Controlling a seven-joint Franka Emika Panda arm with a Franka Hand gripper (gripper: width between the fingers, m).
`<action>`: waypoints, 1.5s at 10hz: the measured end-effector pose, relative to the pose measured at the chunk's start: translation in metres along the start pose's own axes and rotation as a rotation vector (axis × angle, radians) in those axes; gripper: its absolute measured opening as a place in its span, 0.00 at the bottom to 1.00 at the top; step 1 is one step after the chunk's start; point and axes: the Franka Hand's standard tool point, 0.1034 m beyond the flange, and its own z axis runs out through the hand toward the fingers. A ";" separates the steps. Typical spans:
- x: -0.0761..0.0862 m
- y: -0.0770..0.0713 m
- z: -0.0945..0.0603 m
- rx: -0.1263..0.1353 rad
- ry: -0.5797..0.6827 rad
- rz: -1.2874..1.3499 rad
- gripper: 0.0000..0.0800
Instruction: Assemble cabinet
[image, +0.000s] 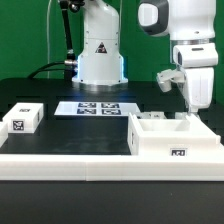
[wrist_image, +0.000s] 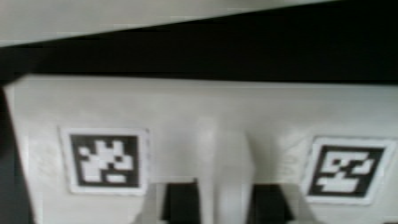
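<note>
A: Where is the cabinet box (image: 176, 140) sitting?

B: Near the counter's (image: 60, 132) front edge, toward the corner on the exterior view's right. It is open on top, and one square tag (image: 180, 152) shows on the wall facing the front edge.

A: And the gripper (image: 193, 108)?

B: It hangs straight down behind the box's far right part, fingertips level with the top rim. The wrist view looks down on a white face of the box (wrist_image: 196, 105) bearing two tags, one (wrist_image: 103, 158) on each side (wrist_image: 345, 168), with the fingers (wrist_image: 169, 200) low in the picture.

A: Wide or narrow?

B: Narrow. The fingers look close together, but the blur hides whether they grip a wall or only stand beside it.

A: Any other parts?

B: A smaller panel piece (image: 22, 120) with its own tag lies near the edge on the exterior view's left, well apart from the box. The marker board (image: 100, 108) lies flat mid-counter, in front of the robot base (image: 100, 55). A long white ledge (image: 60, 162) runs along the front edge
</note>
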 end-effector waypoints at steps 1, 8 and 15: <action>0.000 0.000 0.000 0.000 0.000 0.000 0.08; -0.001 0.006 -0.026 -0.007 -0.033 -0.001 0.09; -0.036 0.026 -0.048 -0.018 -0.062 -0.034 0.09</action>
